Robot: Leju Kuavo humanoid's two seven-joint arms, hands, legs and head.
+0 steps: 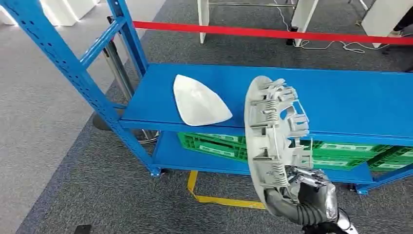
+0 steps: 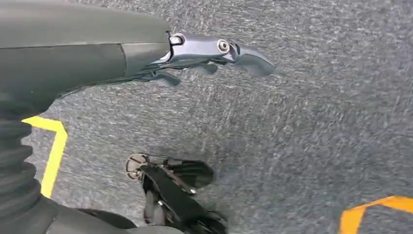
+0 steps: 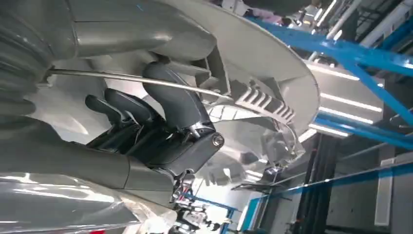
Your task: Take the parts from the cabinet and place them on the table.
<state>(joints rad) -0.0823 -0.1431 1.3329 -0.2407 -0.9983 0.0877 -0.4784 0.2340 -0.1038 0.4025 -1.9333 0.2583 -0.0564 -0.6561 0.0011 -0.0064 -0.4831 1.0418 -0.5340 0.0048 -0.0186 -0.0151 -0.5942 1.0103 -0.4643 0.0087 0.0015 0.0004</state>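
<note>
My right hand grips a large white round plastic part by its lower rim and holds it upright in front of the blue shelf. The right wrist view shows my fingers curled into the ribbed back of that part. A second white part, flat and roughly triangular, lies on the shelf's top board toward its left end. My left hand hangs over grey carpet with fingers loosely extended and nothing in them.
Green crates sit on the lower shelf board. Blue uprights frame the rack's left end. A red barrier tape runs behind it. Yellow floor tape marks the carpet in front.
</note>
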